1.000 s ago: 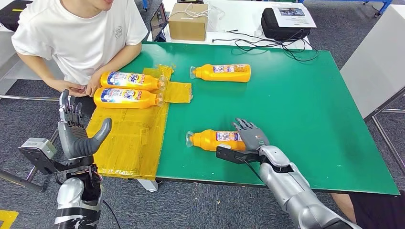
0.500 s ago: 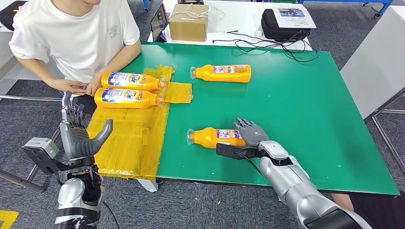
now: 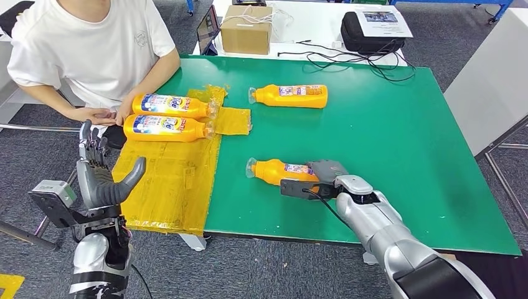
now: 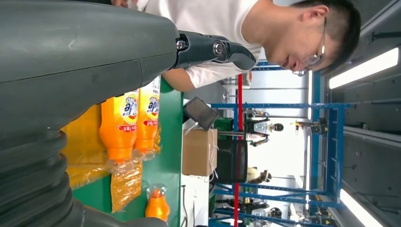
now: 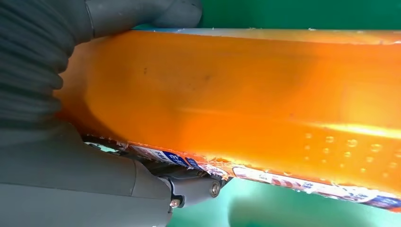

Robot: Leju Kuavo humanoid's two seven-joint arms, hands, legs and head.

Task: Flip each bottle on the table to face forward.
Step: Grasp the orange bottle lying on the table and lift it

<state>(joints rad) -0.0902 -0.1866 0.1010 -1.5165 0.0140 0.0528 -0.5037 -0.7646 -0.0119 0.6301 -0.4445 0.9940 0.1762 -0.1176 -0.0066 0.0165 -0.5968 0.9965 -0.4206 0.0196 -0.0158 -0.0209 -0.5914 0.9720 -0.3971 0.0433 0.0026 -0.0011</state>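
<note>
The green counter [image 3: 398, 137] carries four orange bottles, all lying on their sides. Two labelled bottles [image 3: 167, 116] lie side by side on the yellow sheet [image 3: 168, 174] at ten o'clock, caps toward the counter's middle; what they contain cannot be made out. A far bottle [image 3: 289, 95] lies at twelve o'clock, cap pointing to nine. The near bottle [image 3: 277, 171] lies at six o'clock, cap to nine, and the right hand [image 3: 325, 174] is clamped around its base end, fingers over the top; the wrist view shows thumb and fingers pressed on either side of the orange body. The hand hides that bottle's base and part of its label. The left hand [image 3: 99, 174] hovers off the counter's edge at eight o'clock, fingers apart and upright, holding nothing. A person [image 3: 93, 50] sits at ten o'clock, cut off by the frame. A cardboard box [image 3: 246, 28] stands behind the counter; its contents are unseen.
</note>
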